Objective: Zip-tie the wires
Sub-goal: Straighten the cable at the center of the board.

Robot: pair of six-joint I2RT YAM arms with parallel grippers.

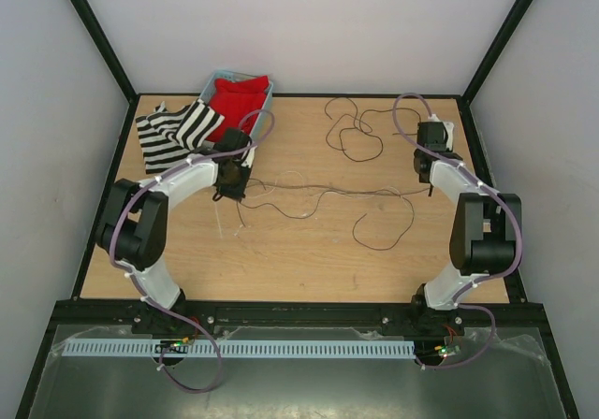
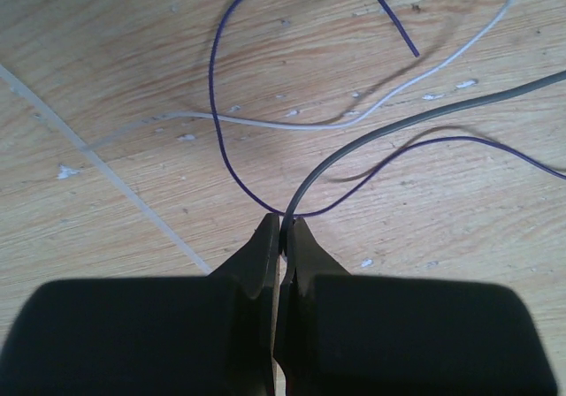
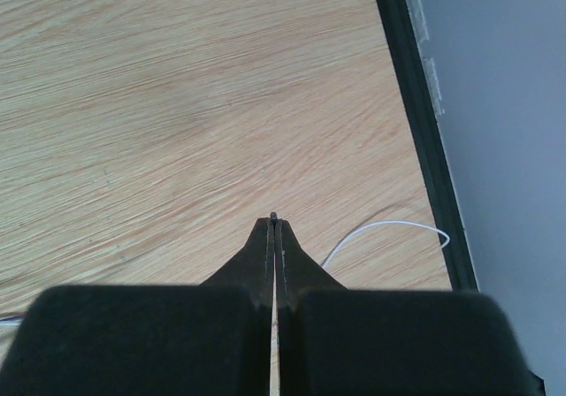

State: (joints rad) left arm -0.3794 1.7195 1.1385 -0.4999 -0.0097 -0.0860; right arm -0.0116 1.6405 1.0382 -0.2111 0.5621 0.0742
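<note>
Several thin wires lie on the wooden table, with loops at the back (image 1: 351,131) and the front middle (image 1: 384,227). One strand (image 1: 328,191) runs taut between both grippers. My left gripper (image 1: 229,193) (image 2: 285,228) is shut on a grey wire (image 2: 398,126). A purple wire (image 2: 217,104) and a pale wire (image 2: 292,124) curl just beyond its tips. The zip tie (image 2: 115,179), a straight whitish strip, lies flat on the table to the left of the fingers. My right gripper (image 1: 430,187) (image 3: 275,221) is shut on a dark wire end that pokes out of its tips. A white strand (image 3: 380,228) lies to its right.
A blue bin (image 1: 211,84) holding a red cloth (image 1: 239,96) stands at the back left, with a black-and-white striped cloth (image 1: 178,131) beside it. The black frame rail (image 3: 420,122) and grey wall run close to the right gripper's right.
</note>
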